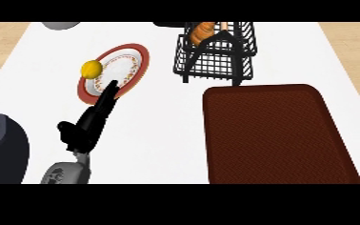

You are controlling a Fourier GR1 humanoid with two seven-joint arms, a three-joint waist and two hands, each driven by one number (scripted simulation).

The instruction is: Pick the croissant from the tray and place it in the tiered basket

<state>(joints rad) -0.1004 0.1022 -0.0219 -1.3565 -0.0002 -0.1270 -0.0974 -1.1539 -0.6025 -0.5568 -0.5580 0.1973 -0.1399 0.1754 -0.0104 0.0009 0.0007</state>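
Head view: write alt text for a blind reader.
The croissant lies in the upper tier of the black wire tiered basket, and the brown tray below it is bare. At left, the left hand stretches straight fingers toward a plate holding a lemon.

Bright, even light is covering the white counter (162, 124), which is reading almost flat white with no glare spots. Hardly any cast shadows are showing under the plate (130, 71) at upper left or under the wire basket (215, 52) at upper centre. The dark brown tray (274, 133) at lower right is looking matte, weave texture faintly showing, no shine. The black left hand (88, 124) at lower left is reading as a near silhouette, detail lost. The whole frame is looking soft, basket wires slightly jagged. Edges are not bending visibly.
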